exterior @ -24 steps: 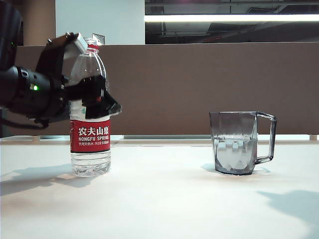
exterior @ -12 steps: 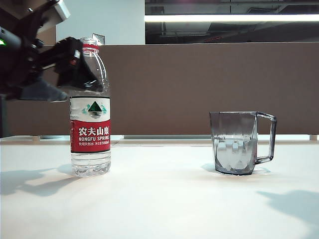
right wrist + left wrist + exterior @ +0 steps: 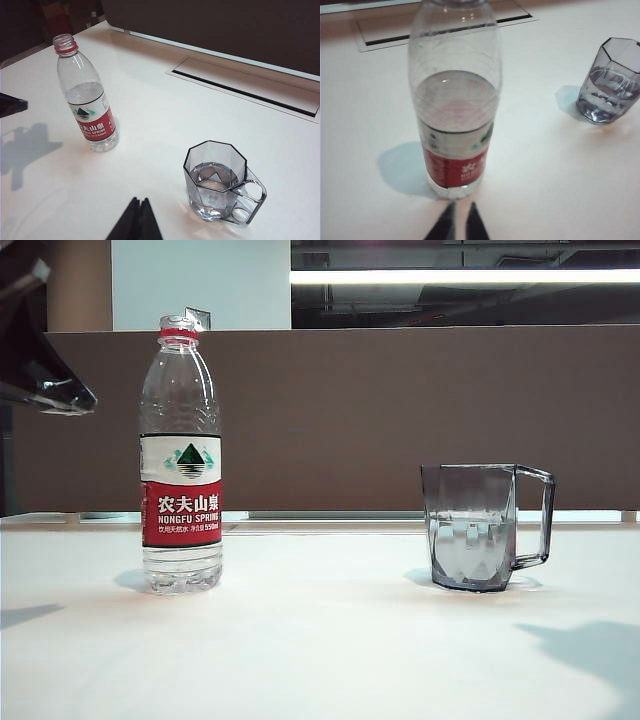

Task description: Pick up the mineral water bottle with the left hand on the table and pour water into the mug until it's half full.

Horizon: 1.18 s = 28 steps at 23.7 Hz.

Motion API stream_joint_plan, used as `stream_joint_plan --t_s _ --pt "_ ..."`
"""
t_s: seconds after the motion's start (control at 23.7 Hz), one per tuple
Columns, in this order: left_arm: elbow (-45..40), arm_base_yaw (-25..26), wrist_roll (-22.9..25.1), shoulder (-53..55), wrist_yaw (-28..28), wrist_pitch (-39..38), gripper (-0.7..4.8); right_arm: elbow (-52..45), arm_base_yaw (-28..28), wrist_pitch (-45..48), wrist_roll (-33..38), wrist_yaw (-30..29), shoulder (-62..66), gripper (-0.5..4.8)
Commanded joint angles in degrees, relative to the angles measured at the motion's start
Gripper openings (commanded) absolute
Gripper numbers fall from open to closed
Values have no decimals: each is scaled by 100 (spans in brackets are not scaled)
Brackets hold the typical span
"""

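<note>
Bottle (image 3: 181,455) upright, neck up; claws (image 3: 460,222) (image 3: 139,220) clear.

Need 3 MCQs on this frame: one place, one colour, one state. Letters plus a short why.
1. Where is the mug relative to the mineral water bottle in the exterior view?
A. To its right, apart
B. Touching it
C. Behind it

2. What colour is the bottle's neck ring?
A. Blue
B. Green
C. Red

3. What is the left gripper doing?
A. Clamped on the bottle
B. Shut, clear of the bottle
C. Wide open around the mug

Answers:
1 A: bare table lies between them.
2 C: a red band sits under the open mouth.
3 B: the left wrist view shows its tips close together, short of the standing bottle. The right gripper is shut too, over the table near the mug.
</note>
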Motion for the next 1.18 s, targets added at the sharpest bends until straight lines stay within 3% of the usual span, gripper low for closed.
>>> stream_joint_plan --t_s 0.04,0.38,0.67,1.18 --pt "15 -7 -9 -74 13 -330 -7 -208 2 376 -4 -11 -24 -2" --pt "-96 -7 -2 -72 13 -348 -7 -1589 11 1816 -192 2 -752 -2" --pt "-627 -7 -4 -74 15 304 -7 -2177 2 1915 -122 -7 -1154 -2" --pt "-1276 -7 -4 -72 13 1644 -6 -2205 2 1849 -125 -9 -1322 -1"
